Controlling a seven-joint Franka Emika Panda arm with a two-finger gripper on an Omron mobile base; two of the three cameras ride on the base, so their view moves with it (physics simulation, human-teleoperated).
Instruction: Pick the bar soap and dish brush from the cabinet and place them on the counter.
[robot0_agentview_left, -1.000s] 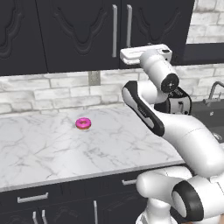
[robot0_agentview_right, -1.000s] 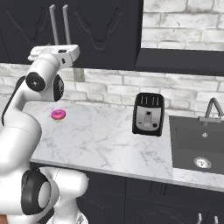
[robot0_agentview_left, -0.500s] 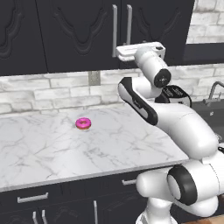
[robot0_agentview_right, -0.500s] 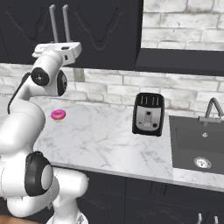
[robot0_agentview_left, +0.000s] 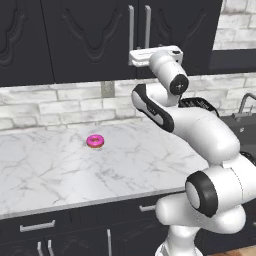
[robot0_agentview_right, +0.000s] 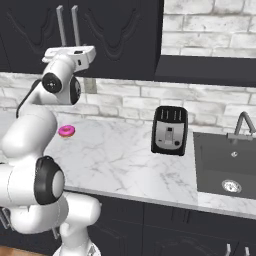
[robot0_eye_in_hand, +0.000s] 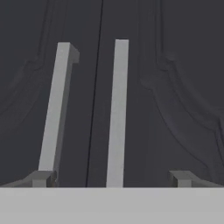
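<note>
The hand (robot0_eye_in_hand: 111, 178) has risen and pushed closer to the cabinet (robot0_agentview_left: 90, 40) than a second ago, when the wrist sat slightly lower, already in front of the doors; now it is level with the lower ends of the two vertical silver handles (robot0_agentview_left: 139, 27), with the arm's elbow drawn in beneath it. Its fingers (robot0_eye_in_hand: 43, 178) are spread wide and grasp nothing: in the hand view the right-hand bar stands between them and the left-hand bar rises just over the left fingertip (neither bar looks touched, though the gap is hard to judge). The cabinet doors are shut, the seam between them running dark and straight, so the bar soap and dish brush inside are hidden. The worktop (robot0_agentview_left: 55, 172) has not changed: a pink donut (robot0_agentview_left: 95, 141) lies toward its far side, well left of the arm, and a black toaster (robot0_agentview_right: 170, 130) stands right of it, near the sink (robot0_agentview_right: 227, 165). Between donut and toaster the marble lies bare out to its pale front edge.
</note>
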